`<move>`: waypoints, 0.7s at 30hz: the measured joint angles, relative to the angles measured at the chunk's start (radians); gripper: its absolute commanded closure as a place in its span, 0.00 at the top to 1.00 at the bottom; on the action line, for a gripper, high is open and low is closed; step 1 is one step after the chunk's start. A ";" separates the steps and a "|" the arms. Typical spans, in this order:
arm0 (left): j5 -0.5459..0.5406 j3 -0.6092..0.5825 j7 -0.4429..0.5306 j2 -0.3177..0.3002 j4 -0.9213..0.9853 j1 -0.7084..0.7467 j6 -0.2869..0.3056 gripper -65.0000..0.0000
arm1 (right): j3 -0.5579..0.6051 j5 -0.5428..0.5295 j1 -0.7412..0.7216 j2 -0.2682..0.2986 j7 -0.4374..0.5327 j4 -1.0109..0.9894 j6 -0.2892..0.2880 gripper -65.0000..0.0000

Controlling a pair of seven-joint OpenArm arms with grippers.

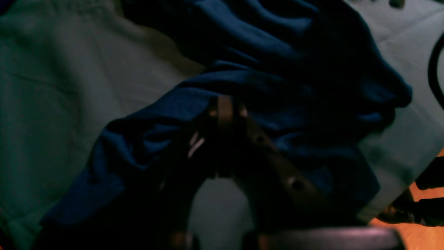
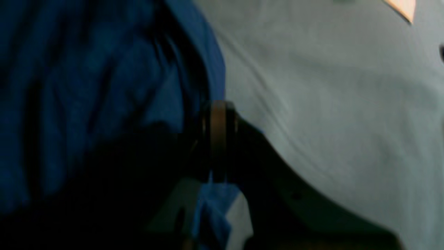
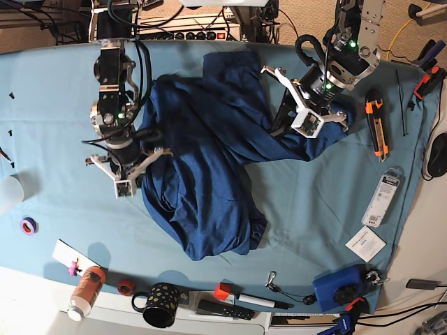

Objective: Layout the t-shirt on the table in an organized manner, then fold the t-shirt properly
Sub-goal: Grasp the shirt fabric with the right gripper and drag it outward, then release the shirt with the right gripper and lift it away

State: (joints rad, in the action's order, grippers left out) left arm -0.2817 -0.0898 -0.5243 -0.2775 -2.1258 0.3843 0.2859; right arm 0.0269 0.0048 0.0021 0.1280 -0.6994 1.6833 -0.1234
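Left wrist view: left gripper (image 1: 224, 110) has its jaws pressed together, empty, above a fold of the dark navy-blue soft fabric t-shirt (image 1: 277, 69). Shirt is bunched in ridges across the light teal cloth-covered table (image 1: 69, 86) (frame is dark, detail poor).

Right wrist view: right gripper (image 2: 218, 139) is also clamped, with a navy t-shirt (image 2: 86, 86) edge caught between the tips; a scrap of blue cloth shows below them. Teal table cloth (image 2: 329, 104) fills the right half, wrinkled. Blurry.

Base view: t-shirt (image 3: 209, 160) lies crumpled mid-table, running diagonally from the far centre toward the near edge, not flat. Right gripper (image 3: 129, 174) sits at the shirt's edge on this view's left; left gripper (image 3: 297, 115) is empty above the shirt's other side, on this view's right. Table (image 3: 314, 202) rim holds clutter: a black mug with yellow dots (image 3: 159, 305), an orange-handled utility knife (image 3: 375, 122), a purple tape ring (image 3: 28, 225), a blue boxy device (image 3: 339, 286).
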 measured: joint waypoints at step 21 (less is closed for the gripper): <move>0.000 0.000 0.000 0.000 0.000 0.000 0.000 0.00 | 0.000 0.000 -0.005 -0.095 0.058 -0.161 -0.071 0.00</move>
State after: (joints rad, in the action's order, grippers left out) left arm -0.2817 -0.0898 -0.5243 -0.2775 -2.1258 0.3840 0.2859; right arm 0.0265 0.0044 -0.0032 0.0334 -0.6418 1.5227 -0.1944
